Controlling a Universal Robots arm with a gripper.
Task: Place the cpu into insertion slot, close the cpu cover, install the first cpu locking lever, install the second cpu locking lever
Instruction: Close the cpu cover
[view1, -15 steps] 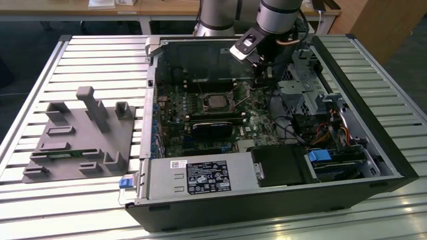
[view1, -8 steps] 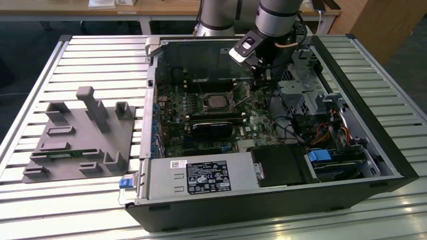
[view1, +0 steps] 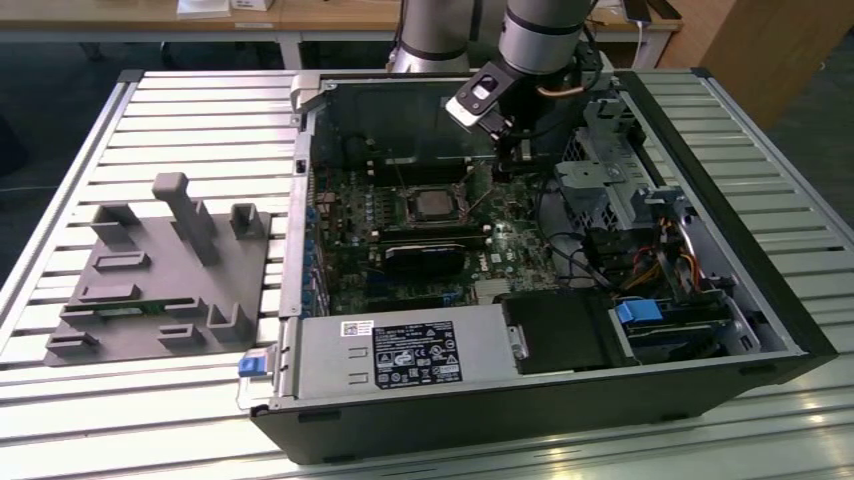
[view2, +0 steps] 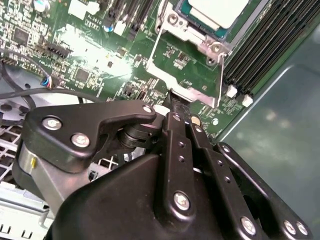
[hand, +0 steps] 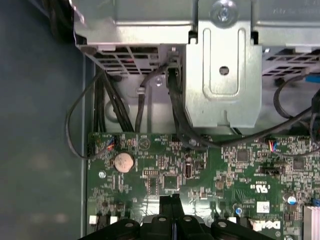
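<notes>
Exterior view, just above centre, has the silvery-grey square cpu (view1: 429, 203) seated in the metal-rimmed insertion slot (view1: 395, 205); the black gripper (view2: 177, 102), jaws pressed together, meets the raised thin silvery windowed cpu cover (view2: 161, 77), which probably wants a slow, even downward push.

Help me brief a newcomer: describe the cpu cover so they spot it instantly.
Look inside the open computer case at the green motherboard. Next to the socket holding the cpu, the cpu cover is a thin silvery frame; unlike the solid-topped cpu, its square window shows green board through it.
</notes>
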